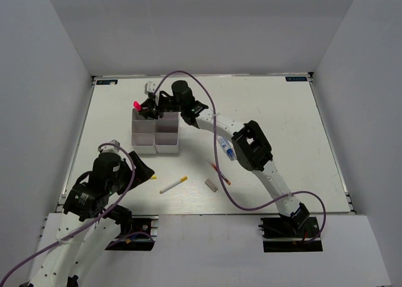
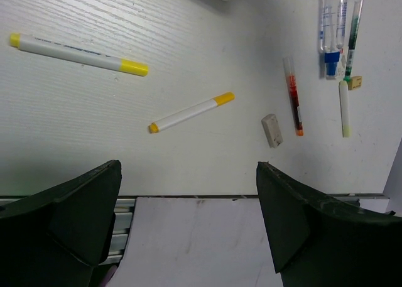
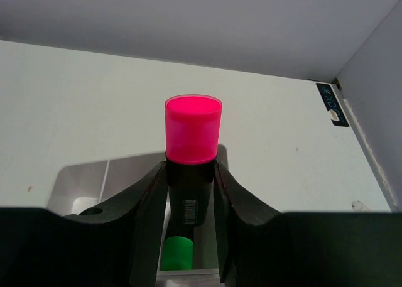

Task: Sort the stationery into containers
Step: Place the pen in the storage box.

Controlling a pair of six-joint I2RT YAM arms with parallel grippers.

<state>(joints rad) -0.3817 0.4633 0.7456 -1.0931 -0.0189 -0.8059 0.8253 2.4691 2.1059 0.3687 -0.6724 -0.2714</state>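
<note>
Highlighter, pink-capped, black-bodied, upright in right hand clamp, directly above white plastic organizer (green cap below).

I work over a white surface with a faint grain. Plain pale grey panels box it in: a back wall, a left wall and a right wall. A dark strip edges its far side. The light is even and the shadows soft.
</note>
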